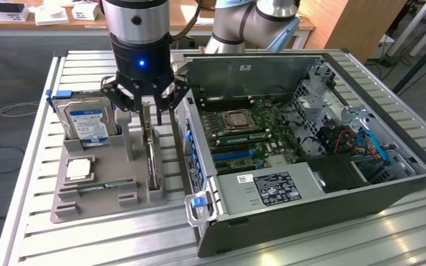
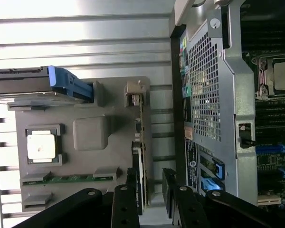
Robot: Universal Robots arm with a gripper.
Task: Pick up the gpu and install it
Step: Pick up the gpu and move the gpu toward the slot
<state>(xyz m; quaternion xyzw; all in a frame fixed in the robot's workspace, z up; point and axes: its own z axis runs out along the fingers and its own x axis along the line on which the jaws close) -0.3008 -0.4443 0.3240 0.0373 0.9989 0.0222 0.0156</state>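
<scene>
The gpu (image 1: 152, 166) stands on its edge in a slot of the grey holder (image 1: 98, 213), a thin dark card running toward the table's front. My gripper (image 1: 148, 111) hangs straight over its far end, fingers spread to either side of the card's top edge. In the wrist view the gpu (image 2: 141, 142) shows edge-on and runs in between the two black fingertips of the gripper (image 2: 149, 194). One fingertip (image 2: 131, 192) sits close against the card, while a gap stays at the other. The gripper is open.
The grey holder (image 2: 90, 133) also carries a hard drive (image 1: 87, 122) with a blue-white label, a CPU (image 1: 78, 168) and a RAM stick (image 1: 98, 187). The open computer case (image 1: 324, 205) lies close to the exterior view's right, its motherboard (image 1: 250, 133) exposed.
</scene>
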